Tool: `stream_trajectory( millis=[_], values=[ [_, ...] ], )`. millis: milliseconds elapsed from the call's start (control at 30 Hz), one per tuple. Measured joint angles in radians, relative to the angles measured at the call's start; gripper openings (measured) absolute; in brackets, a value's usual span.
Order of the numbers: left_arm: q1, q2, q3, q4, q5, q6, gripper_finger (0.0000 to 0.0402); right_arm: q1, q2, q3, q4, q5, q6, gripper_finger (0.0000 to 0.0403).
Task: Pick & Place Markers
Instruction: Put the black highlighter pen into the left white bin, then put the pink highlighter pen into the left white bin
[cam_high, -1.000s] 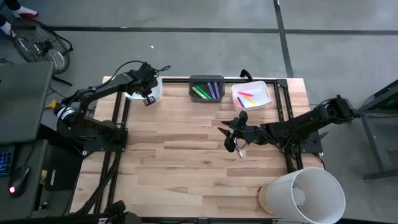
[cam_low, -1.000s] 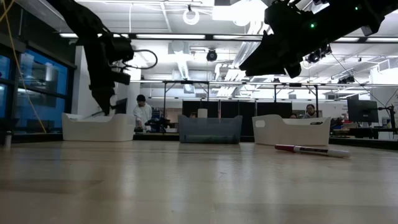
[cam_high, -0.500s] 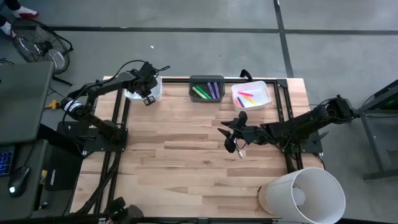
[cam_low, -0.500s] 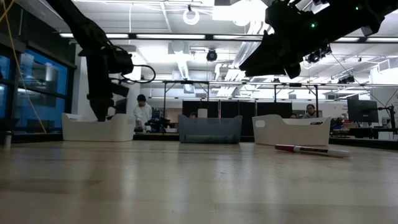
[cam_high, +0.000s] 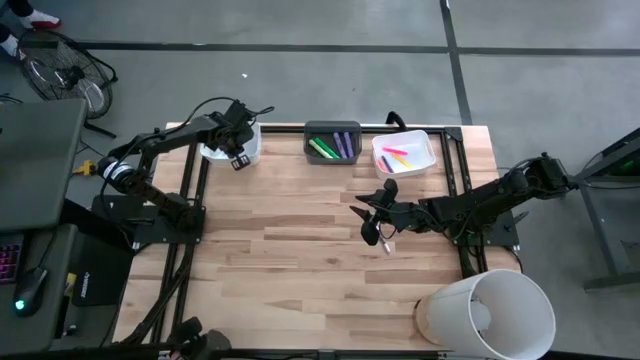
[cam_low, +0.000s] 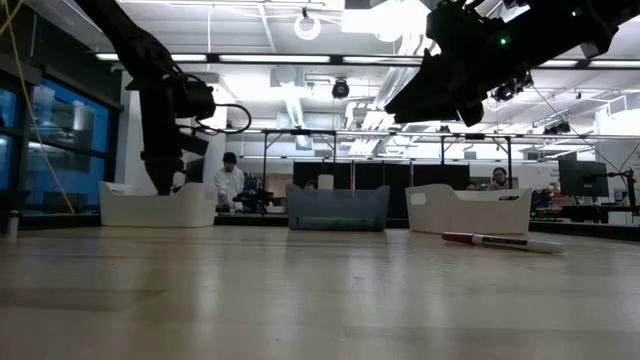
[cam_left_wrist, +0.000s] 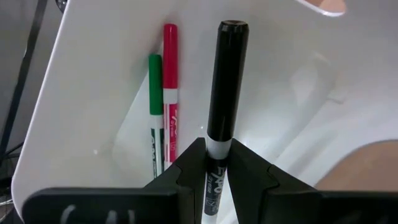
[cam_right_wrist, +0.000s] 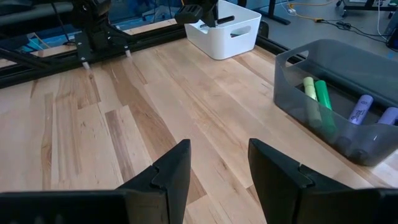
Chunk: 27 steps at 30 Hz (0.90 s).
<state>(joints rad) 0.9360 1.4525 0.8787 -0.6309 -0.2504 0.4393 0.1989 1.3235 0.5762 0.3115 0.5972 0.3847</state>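
- So the left pincer (cam_left_wrist: 214, 171) is clamped on a black marker (cam_left_wrist: 225, 87), hanging over the white bin (cam_left_wrist: 87, 81) at the table's far left corner.
- Inside lie a red marker (cam_left_wrist: 170, 87) and a green marker (cam_left_wrist: 155, 93).
- Risk: released while tilted, it could bounce off the rim.
- Right pincer (cam_right_wrist: 214, 165) waits spread open, empty, mid-table, with a loose marker (cam_low: 500, 241) lying nearby.
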Motion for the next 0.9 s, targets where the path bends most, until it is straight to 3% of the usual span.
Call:
stream_trajectory(
  millis=[133,433,900],
  values=[
    [0.0,0.0,0.0,-0.002,0.0,0.0,0.0066,0.0,0.0,0.0,0.0,0.0,0.0,0.015],
    [0.0,0.0,0.0,-0.027,-0.004,0.0,0.0142,0.0,0.0,0.0,0.0,-0.001,0.0,0.015],
    [0.0,-0.095,0.0,-0.042,-0.001,-0.039,0.0147,0.0,0.0,0.0,0.0,-0.002,0.0,0.0149]
  ],
)
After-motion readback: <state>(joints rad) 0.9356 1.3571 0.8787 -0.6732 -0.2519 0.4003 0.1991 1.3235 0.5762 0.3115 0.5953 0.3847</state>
